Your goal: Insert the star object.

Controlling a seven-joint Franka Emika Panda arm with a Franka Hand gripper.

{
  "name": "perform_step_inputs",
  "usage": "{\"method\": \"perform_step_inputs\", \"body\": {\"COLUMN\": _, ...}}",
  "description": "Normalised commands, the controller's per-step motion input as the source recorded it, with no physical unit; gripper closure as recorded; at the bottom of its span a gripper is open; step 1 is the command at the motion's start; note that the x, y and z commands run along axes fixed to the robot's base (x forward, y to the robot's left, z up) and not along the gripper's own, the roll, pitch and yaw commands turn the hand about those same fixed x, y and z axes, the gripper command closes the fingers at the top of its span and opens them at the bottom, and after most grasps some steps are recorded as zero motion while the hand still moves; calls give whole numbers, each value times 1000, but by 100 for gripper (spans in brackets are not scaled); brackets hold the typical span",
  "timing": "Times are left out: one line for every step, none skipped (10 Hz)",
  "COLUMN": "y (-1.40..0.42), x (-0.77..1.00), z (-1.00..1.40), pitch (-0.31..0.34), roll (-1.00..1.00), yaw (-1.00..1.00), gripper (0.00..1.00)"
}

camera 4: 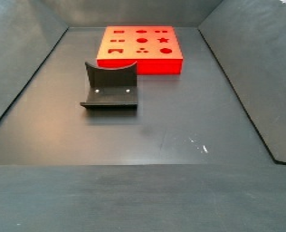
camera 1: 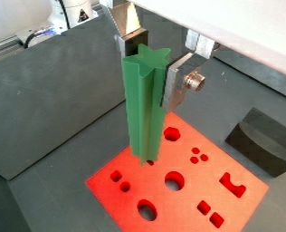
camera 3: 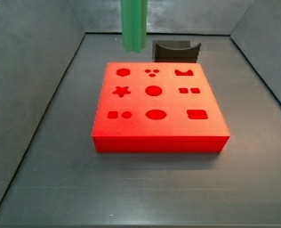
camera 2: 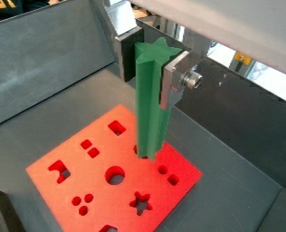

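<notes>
The gripper (camera 1: 149, 72) is shut on the upper end of the star object (camera 1: 143, 109), a long green rod with a star-shaped cross-section, and holds it upright; both wrist views show this (camera 2: 152, 68). The rod (camera 2: 152, 118) hangs above the red block (camera 2: 91, 181), clear of its top. The block's star hole (camera 2: 142, 201) lies apart from the rod's lower end. In a side view the rod (camera 3: 132, 25) comes down from the top edge behind the red block (camera 3: 155, 142) and its star hole (camera 3: 122, 91); the gripper is out of frame there.
The dark grey curved holder (camera 4: 109, 86) stands on the floor in front of the red block (camera 4: 142, 63), also showing in a wrist view (camera 1: 266, 140) and a side view (camera 3: 175, 51). Sloping dark walls enclose the floor.
</notes>
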Motion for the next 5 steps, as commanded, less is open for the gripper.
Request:
{"method": "perform_step_inputs", "body": {"y": 166, "x": 97, "z": -103, "pitch": 0, "roll": -24, "yaw": 91, "gripper": 100}}
{"method": "perform_step_inputs", "body": {"y": 414, "x": 0, "z": -160, "pitch": -100, "roll": -16, "yaw": 660, "gripper": 100}}
{"method": "perform_step_inputs", "body": {"y": 334, "x": -69, "z": -191, "pitch": -79, "roll": 0, "yaw": 851, "gripper": 100}}
{"method": "perform_step_inputs", "body": {"y": 229, "x": -69, "z": -97, "pitch": -23, "roll": 0, "yaw": 931, "gripper": 100}}
{"method": "perform_step_inputs", "body": {"y": 0, "x": -26, "z": -89, "pitch": -50, "roll": 96, "yaw": 1000, "gripper": 100}}
